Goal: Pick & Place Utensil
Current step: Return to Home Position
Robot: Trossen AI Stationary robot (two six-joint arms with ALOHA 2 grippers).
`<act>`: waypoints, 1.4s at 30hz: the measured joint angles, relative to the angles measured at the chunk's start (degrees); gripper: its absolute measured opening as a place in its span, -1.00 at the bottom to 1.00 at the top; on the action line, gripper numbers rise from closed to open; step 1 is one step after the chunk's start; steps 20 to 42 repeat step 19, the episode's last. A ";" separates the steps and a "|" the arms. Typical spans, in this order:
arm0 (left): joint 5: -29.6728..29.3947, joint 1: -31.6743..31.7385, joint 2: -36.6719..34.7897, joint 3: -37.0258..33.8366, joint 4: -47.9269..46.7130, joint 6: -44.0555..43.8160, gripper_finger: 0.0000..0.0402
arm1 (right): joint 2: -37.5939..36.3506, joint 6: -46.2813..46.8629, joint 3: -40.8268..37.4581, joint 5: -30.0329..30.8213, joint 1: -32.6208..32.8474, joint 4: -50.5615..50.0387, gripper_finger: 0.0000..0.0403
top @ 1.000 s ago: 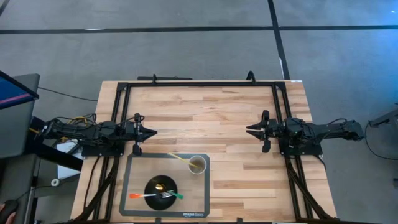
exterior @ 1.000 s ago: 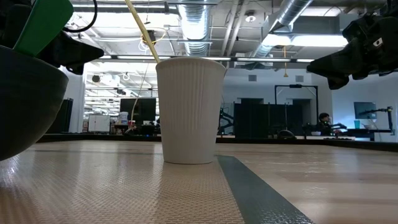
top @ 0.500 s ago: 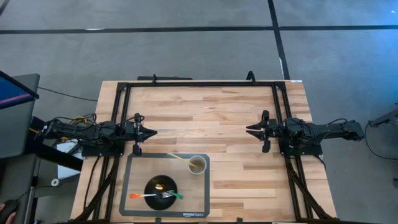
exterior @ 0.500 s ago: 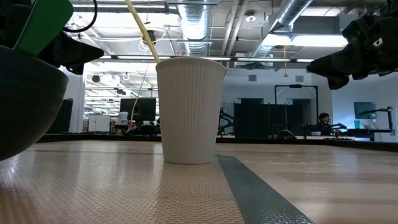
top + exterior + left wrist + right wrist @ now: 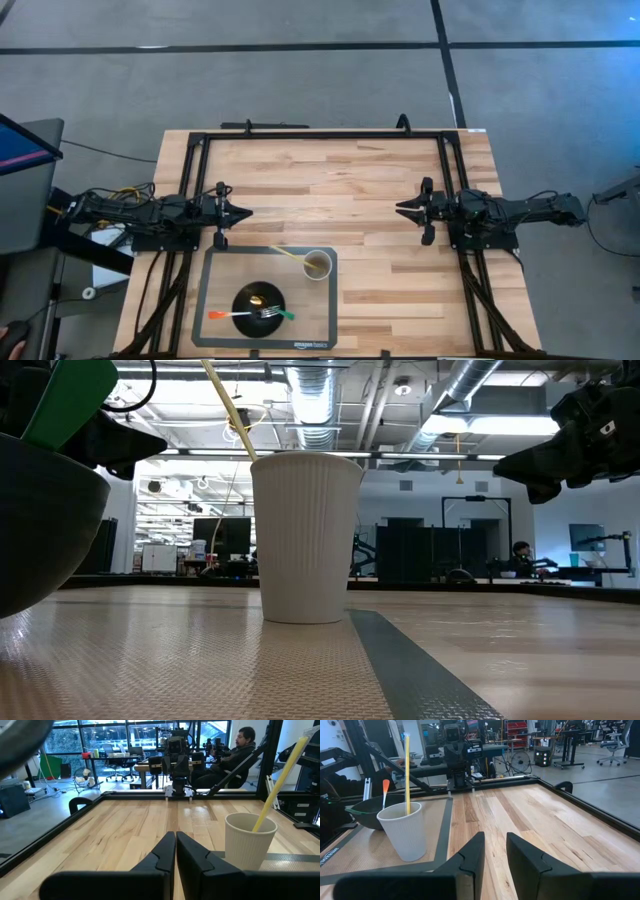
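Straw in cup, spoon in bowl: we judge it done. Left gripper fingers closed and empty near the cup, right gripper fingers slightly parted and empty.

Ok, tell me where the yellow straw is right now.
High view: the yellow straw leans in the white cup at the upper right corner of the transparent mat, on the left half of the table, up-right of the black bowl.
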 joint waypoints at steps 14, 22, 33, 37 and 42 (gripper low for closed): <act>-0.01 0.01 0.01 0.00 0.00 0.00 -0.92 | 0.00 0.00 -0.01 -0.01 -0.01 0.00 -0.63; -0.01 0.01 0.02 0.00 0.00 0.01 -0.92 | 0.00 0.00 0.00 0.00 0.00 0.00 -0.63; -0.01 0.01 0.02 0.00 0.00 0.01 -0.92 | 0.00 0.00 0.00 0.00 0.00 0.00 -0.63; -0.01 0.01 0.02 0.00 0.00 0.01 -0.92 | 0.00 0.00 0.00 0.00 0.00 0.00 -0.63; -0.01 0.01 0.02 0.00 0.00 0.01 -0.92 | 0.00 0.00 0.00 0.00 0.00 0.00 -0.63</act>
